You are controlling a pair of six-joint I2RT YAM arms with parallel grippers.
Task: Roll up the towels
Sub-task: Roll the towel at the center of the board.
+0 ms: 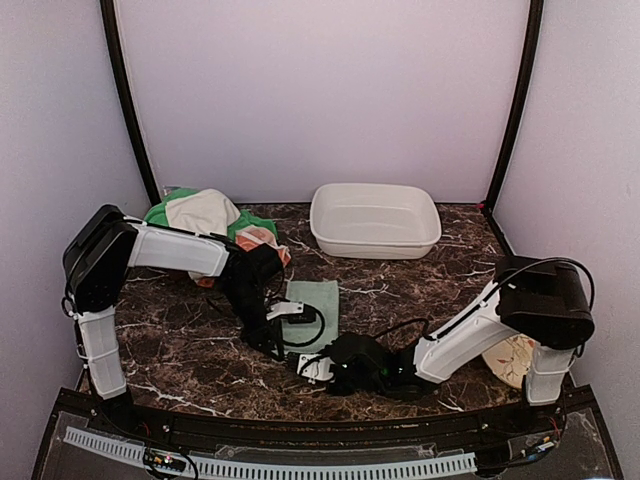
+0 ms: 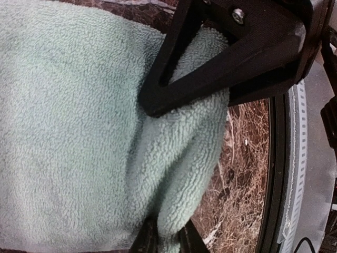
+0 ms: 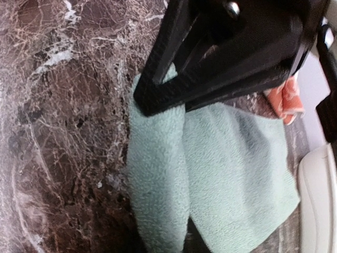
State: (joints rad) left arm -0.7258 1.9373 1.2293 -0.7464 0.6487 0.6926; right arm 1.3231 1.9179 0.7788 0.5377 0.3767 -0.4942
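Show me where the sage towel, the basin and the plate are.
sage towel (image 1: 322, 295), top view, bare far-right part.
basin (image 1: 376, 244), top view, near wall.
plate (image 1: 508, 356), top view, exposed left part.

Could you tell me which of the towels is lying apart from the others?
The small sage-green towel, alone in the middle; the cream, bright green and orange towels are heaped together at rear left.

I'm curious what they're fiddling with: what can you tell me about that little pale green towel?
The pale green towel is small, fluffy terry cloth, lying mostly flat on the dark marble table. Its near edge is bunched into a raised fold. The left gripper pinches that fold; the right gripper straddles it.
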